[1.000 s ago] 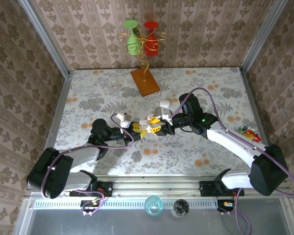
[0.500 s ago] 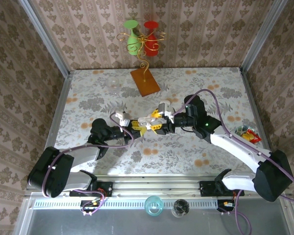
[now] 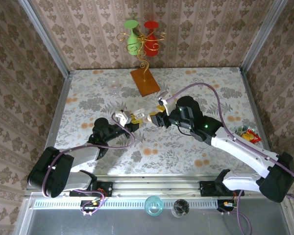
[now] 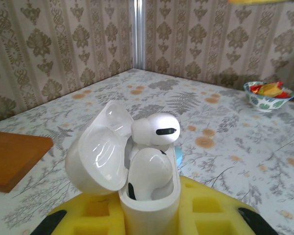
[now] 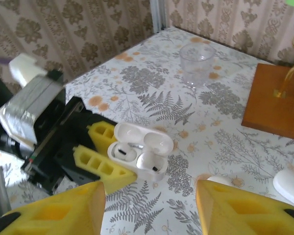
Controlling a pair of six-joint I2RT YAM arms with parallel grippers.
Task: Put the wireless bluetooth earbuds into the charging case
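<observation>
Left wrist: earbud (image 4: 154, 131) protrudes from open case (image 4: 152, 215).

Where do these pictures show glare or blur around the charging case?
Left wrist view: bright reflections streak the open lid of the charging case and the upper earbud, while the yellow pads at the bottom edge look soft. Right wrist view: the yellow fingers are blurred, the case sharp. Top view: even light, case too small for detail.
</observation>
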